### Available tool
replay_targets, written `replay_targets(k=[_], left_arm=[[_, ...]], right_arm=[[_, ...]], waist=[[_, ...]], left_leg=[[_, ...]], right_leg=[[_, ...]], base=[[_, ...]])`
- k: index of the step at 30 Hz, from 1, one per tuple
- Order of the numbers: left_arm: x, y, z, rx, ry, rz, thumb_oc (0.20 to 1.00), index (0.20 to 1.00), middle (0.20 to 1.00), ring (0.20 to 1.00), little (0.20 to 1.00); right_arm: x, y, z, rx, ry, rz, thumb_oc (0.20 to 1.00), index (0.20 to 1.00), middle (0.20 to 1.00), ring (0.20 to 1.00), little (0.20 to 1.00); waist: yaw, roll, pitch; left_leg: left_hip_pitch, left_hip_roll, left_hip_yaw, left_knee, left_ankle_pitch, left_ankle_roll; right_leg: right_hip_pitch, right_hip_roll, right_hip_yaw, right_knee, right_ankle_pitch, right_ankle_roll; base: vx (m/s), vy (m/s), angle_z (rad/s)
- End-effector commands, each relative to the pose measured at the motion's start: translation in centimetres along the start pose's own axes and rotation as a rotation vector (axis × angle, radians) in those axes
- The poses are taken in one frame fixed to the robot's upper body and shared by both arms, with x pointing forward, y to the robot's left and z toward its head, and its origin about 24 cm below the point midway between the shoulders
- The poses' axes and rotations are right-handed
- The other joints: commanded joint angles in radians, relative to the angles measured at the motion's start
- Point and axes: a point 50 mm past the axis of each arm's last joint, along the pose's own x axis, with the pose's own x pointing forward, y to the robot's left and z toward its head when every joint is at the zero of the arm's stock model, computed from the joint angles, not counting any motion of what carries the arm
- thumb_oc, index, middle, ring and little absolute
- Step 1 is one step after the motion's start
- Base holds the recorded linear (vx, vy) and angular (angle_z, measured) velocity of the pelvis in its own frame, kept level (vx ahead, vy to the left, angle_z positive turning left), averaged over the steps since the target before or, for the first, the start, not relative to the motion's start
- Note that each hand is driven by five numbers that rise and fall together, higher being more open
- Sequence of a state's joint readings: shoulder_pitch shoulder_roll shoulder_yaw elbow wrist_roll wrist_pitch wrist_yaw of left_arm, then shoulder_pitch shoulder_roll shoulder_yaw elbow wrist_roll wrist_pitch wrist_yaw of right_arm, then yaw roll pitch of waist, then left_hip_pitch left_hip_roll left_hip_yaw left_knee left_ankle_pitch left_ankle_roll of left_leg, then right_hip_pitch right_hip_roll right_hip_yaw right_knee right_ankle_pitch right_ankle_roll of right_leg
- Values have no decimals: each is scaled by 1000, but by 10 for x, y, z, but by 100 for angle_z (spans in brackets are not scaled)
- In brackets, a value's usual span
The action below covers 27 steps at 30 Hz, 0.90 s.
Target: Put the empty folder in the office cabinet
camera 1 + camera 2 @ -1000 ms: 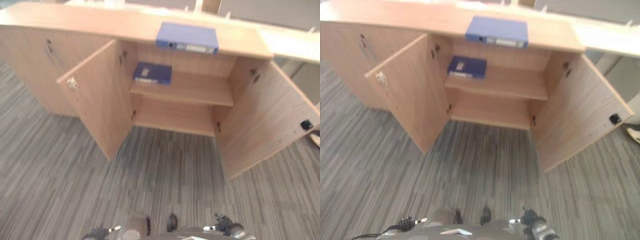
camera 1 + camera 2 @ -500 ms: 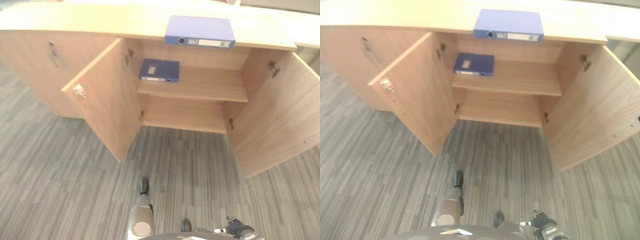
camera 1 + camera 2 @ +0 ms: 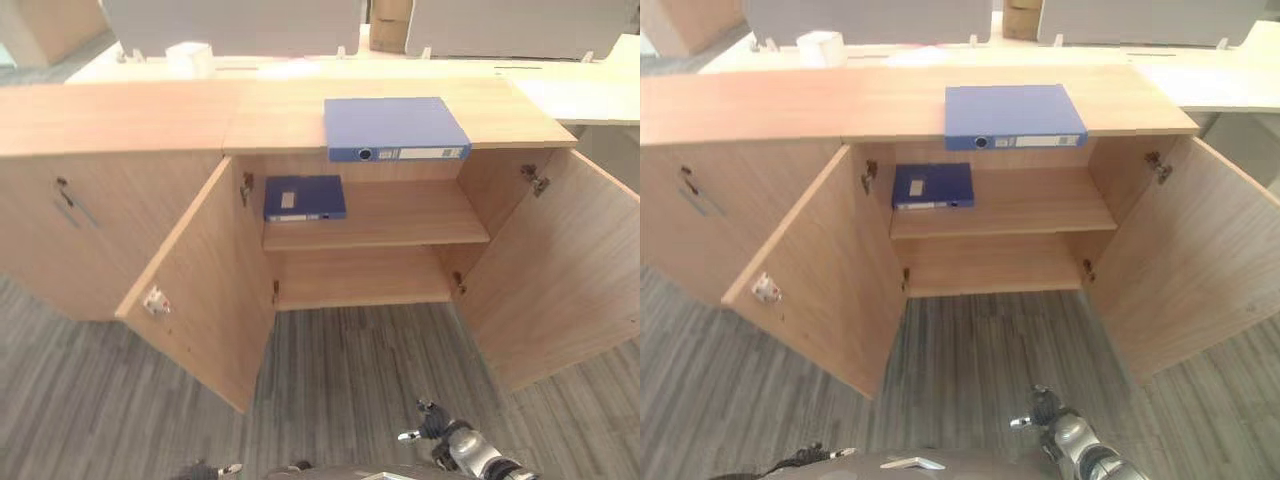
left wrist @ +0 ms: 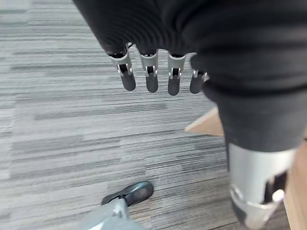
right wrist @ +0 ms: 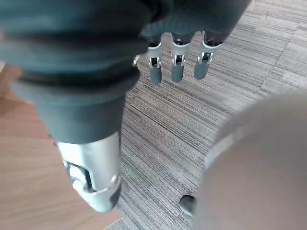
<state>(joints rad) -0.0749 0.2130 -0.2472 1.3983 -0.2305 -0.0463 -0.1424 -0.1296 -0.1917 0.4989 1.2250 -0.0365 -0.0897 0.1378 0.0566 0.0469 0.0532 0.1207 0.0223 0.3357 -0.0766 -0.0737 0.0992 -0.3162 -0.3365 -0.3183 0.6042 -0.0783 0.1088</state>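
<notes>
— Where are the hands, and what are they doing?

— Both hang low, down by the carpet (image 3: 340,360), well short of the cabinet (image 3: 120,130). The right hand (image 3: 432,428) shows at the bottom edge of the head views, right of centre. In its own wrist view its fingers (image 5: 176,67) point straight down at the grey striped floor, relaxed and spread a little, with nothing between them.

— And the left?

— The left hand (image 4: 158,72) is much the same: its fingers run in a straight row over the carpet, loose, touching nothing and holding nothing (its thumb stands apart at the side, straight as well).

— So where is the folder?

— The blue folder (image 3: 395,128) lies flat on the cabinet's wooden top, right above the open compartment, its spine with the white label facing the robot. Neither hand is near it.

— Is the cabinet open?

— Yes, both doors stand swung wide: the left door (image 3: 205,290) angles out towards the robot, the right door (image 3: 555,270) opens out to the other side. Inside, on the upper shelf (image 3: 400,222), a second, darker blue folder (image 3: 304,197) lies flat at the left end, just beside the compartment's left wall. The lower shelf (image 3: 360,280) sits beneath it.
</notes>
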Motion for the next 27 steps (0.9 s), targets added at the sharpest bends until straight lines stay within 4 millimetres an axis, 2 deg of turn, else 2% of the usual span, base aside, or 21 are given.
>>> replay_targets(k=[1, 2, 3, 4, 5, 8, 10, 12, 13, 14, 17, 19, 21, 24, 27], left_arm=[[-5, 16, -14, -24, 24, 48, 1000, 1000, 1000, 1000, 1000], [-5, 16, -15, -24, 25, 48, 1000, 1000, 1000, 1000, 1000], [-5, 17, -13, -21, 15, 52, 1000, 1000, 1000, 1000, 1000], [-5, 17, -13, -21, 15, 52, 1000, 1000, 1000, 1000, 1000], [-6, 19, -18, -20, 23, 60, 1000, 1000, 1000, 1000, 1000], [-7, 20, -24, -12, 34, 63, 1000, 1000, 1000, 1000, 1000], [-7, 18, -25, -7, 29, 62, 1000, 1000, 1000, 1000, 1000], [-6, 17, -18, 4, 10, 59, 1000, 1000, 1000, 1000, 1000], [-5, 16, -17, -6, 12, 59, 1000, 1000, 1000, 1000, 1000], [-4, 14, -15, -11, 5, 56, 1000, 1000, 1000, 1000, 1000], [-1, 4, -4, 24, -21, 25, 1000, 1000, 1000, 1000, 1000], [0, 0, 0, 39, -34, 13, 1000, 1000, 1000, 1000, 1000], [0, -2, 1, 43, -35, 7, 1000, 1000, 1000, 1000, 1000], [0, -5, 0, 68, -29, -3, 1000, 1000, 1000, 1000, 1000], [0, -5, -3, 80, -20, -3, 1000, 1000, 1000, 1000, 1000]], right_arm=[[-10, -6, -41, 30, 136, -54, 1000, 1000, 1000, 1000, 1000], [-10, -6, -41, 30, 137, -53, 1000, 1000, 1000, 1000, 1000], [-12, -4, -47, 70, 154, -53, 1000, 1000, 1000, 1000, 1000], [-12, -3, -47, 70, 155, -53, 1000, 1000, 1000, 1000, 1000], [-13, -4, -49, 105, 150, -62, 1000, 1000, 1000, 1000, 1000], [-13, -4, -49, 144, 138, -70, 1000, 1000, 1000, 1000, 1000], [-13, -2, -50, 160, 132, -69, 1000, 1000, 1000, 1000, 1000], [-14, -2, -53, 165, 144, -68, 1000, 1000, 1000, 1000, 1000], [-15, -3, -55, 158, 153, -62, 1000, 1000, 1000, 1000, 1000], [-15, -4, -55, 135, 152, -62, 1000, 1000, 1000, 1000, 1000], [-17, -14, -55, 120, 148, -91, 1000, 1000, 1000, 1000, 1000], [-19, -19, -58, 128, 152, -113, 1000, 1000, 1000, 1000, 1000], [-20, -22, -60, 133, 157, -123, 1000, 1000, 1000, 1000, 1000], [-23, -25, -64, 134, 164, -134, 1000, 1000, 1000, 1000, 1000], [-23, -25, -65, 132, 168, -135, 1000, 1000, 1000, 1000, 1000]], waist=[[-30, -74, 28], [-31, -73, 31], [-47, -83, 27], [-46, -81, 30], [-56, -88, 26], [-62, -97, 27], [-76, -106, 21], [-79, -107, 11], [-85, -98, 2], [-87, -86, 3], [-90, -59, 11], [-95, -55, 14], [-97, -53, 13], [-86, -62, 12], [-89, -57, 10]], left_leg=[[-134, 91, -77, 23, 123, -151], [-129, 92, -78, 21, 122, -152], [-99, 107, -81, 14, 107, -174], [-95, 108, -81, 13, 106, -174], [-60, 133, -88, 8, 90, -202], [-22, 150, -91, 3, 75, -219], [10, 170, -107, -1, 65, -240], [26, 181, -124, 0, 57, -253], [28, 214, -146, 10, 74, -263], [15, 239, -162, 29, 91, -267], [-47, 286, -186, 77, 183, -276], [-65, 298, -146, 85, 208, -271], [-71, 293, -135, 96, 199, -266], [-103, 168, -243, 113, 99, -228], [-99, 141, -234, 99, 83, -219]], right_leg=[[256, 30, 81, -507, 172, 58], [267, 32, 77, -516, 174, 58], [233, 2, 93, -604, 229, 86], [240, 4, 92, -610, 231, 86], [203, -28, 95, -654, 280, 114], [190, -33, 120, -670, 310, 131], [182, -17, 183, -665, 320, 138], [196, 10, 225, -667, 290, 134], [196, 57, 248, -636, 259, 113], [192, 84, 255, -614, 234, 94], [215, 129, 211, -582, 174, 51], [234, 140, 171, -582, 153, 35], [245, 145, 161, -585, 143, 28], [270, 156, 155, -610, 143, 15], [281, 165, 149, -618, 141, 13]], base=[[244, -140, 25], [320, -184, 60], [209, -118, 86], [407, -287, 90], [210, -170, 59], [240, -229, 48], [308, -321, 25], [288, -347, 0], [228, -403, -31], [174, -418, -9], [34, -240, 8], [29, -211, 56], [33, -122, 67], [47, -120, 12], [11, -3, -22]])
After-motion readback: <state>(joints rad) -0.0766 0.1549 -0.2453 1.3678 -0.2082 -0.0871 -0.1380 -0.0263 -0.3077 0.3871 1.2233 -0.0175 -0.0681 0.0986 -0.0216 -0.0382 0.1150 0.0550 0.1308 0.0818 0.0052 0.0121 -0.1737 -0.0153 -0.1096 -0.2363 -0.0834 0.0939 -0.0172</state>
